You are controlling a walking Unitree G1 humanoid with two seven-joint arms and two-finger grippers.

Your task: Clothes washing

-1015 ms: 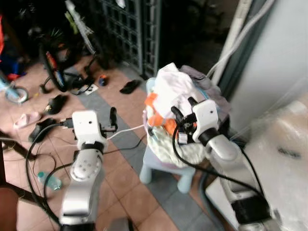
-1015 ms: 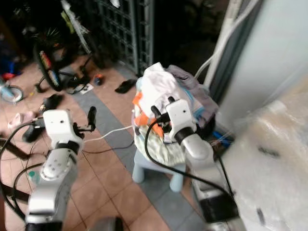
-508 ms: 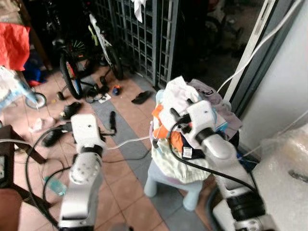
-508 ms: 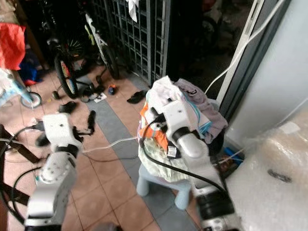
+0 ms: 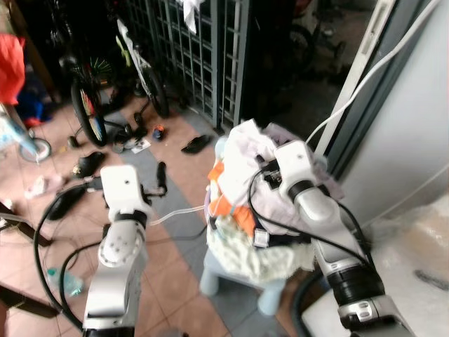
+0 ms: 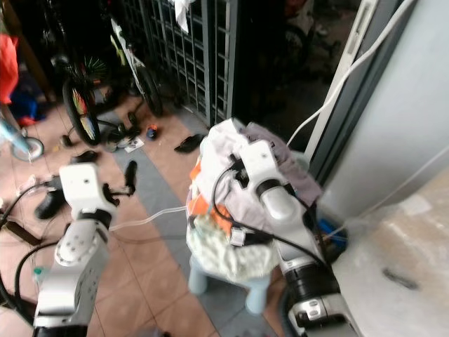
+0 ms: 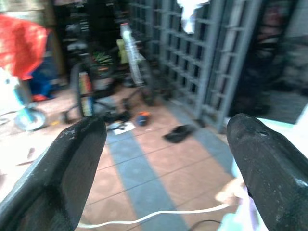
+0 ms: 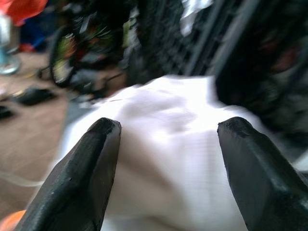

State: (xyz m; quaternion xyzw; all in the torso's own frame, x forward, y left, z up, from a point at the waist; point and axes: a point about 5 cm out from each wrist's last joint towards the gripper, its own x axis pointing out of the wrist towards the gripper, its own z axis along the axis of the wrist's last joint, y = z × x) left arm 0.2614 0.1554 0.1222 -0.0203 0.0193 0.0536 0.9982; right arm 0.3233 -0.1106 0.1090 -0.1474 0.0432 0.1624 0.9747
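- The heaped pile of mixed laundry (image 5: 259, 203), white, orange, grey and pale green cloth, sits on a small light-blue plastic stool (image 5: 231, 281) on the tiled floor (image 5: 175, 281).
- The right end effector (image 8: 166, 159) hovers just over the white top garment (image 8: 168, 139), fingers spread apart.
- The left end effector (image 7: 166, 159) hangs beside the pile, fingers apart, gripping nothing.
- To grasp well, it should probably sink deeper into a fold before closing.
- No brand or writing is legible; a small tag (image 5: 261, 239) is too blurred.

White cloth (image 5: 247, 144) tops laundry pile, orange garment (image 5: 226, 200) below; pale blue stool (image 5: 231, 282); terracotta-and-grey tiled floor (image 5: 175, 210).
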